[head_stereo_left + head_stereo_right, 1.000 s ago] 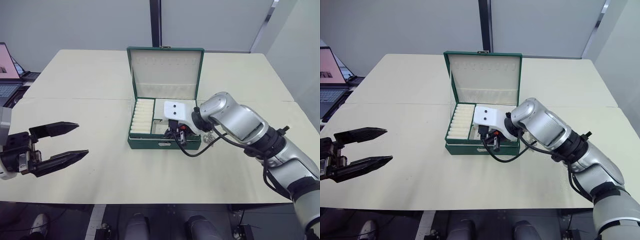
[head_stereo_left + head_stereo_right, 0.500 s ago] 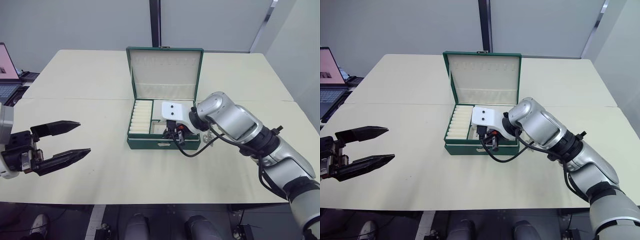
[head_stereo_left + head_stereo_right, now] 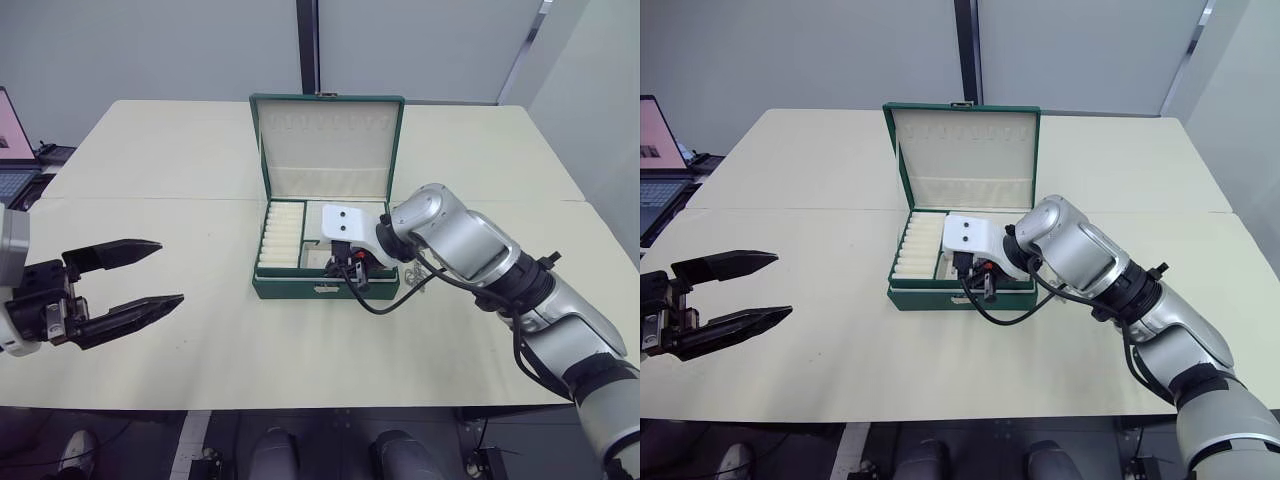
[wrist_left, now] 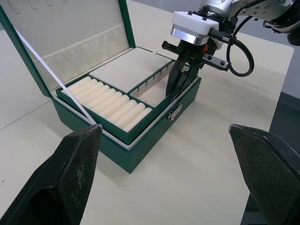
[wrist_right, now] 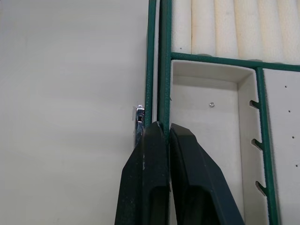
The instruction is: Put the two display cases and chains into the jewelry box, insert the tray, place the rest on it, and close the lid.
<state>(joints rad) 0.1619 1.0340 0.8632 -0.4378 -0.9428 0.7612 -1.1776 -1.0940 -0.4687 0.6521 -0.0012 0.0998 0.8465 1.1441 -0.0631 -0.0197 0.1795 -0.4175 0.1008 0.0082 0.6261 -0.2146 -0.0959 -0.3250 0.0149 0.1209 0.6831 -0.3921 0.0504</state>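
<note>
The large dark green jewelry box (image 3: 327,285) with cream lining sits mid-table with its hinged green lid (image 3: 328,146) standing upright, and the shallow green-rimmed tray (image 4: 123,98) with its ribbed cream ring rolls is already seated in the box's top. The right gripper (image 4: 180,85) points down at the tray's front edge near the small silver clasp (image 5: 138,124); in the right wrist view its two black fingers (image 5: 145,183) are pressed nearly together astride the thin green rim, so they look clenched on the tray's front wall, though whether they truly pinch it or merely touch is hard to tell. The small front compartment (image 5: 206,112) beside them holds only a tiny pale speck. What may be a small silver link chain (image 3: 414,282) lies on the table just beside the box's right end, half hidden by the arm. The left gripper (image 3: 125,281) hovers well apart to the left, fingers spread wide and holding nothing. If the tray is being settled, the right gripper should press straight down and evenly, then release and lift vertically so the rim is not dragged back out or tilted against the box wall.
</note>
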